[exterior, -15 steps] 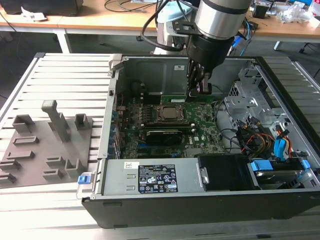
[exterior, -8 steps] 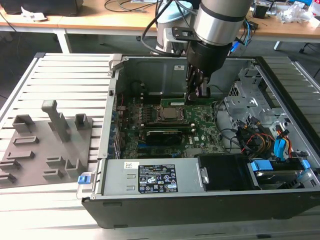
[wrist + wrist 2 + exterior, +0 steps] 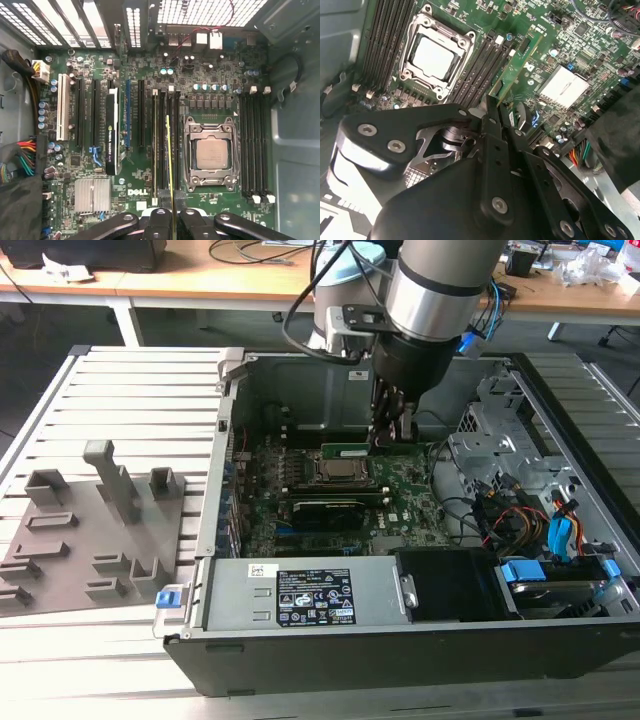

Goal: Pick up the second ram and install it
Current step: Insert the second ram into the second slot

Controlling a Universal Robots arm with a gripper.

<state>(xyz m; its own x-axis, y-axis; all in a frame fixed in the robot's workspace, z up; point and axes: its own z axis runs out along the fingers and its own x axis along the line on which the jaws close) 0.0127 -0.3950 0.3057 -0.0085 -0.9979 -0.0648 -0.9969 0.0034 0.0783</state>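
Beside the CPU socket, the gripper clenches the second ram edge-on above the memory slots; the second wrist view shows its green face.

Thin green circuit-board stick with a yellow-green top edge in the first wrist view; black metal gripper with silver screw heads. Large dark green motherboard carrying black slots, one white slot and one blue slot. Silver square CPU in a grey metal frame. Pale silver finned heatsink. Grey ribbed metal table. Black computer case with a grey power supply bearing a black-and-white label
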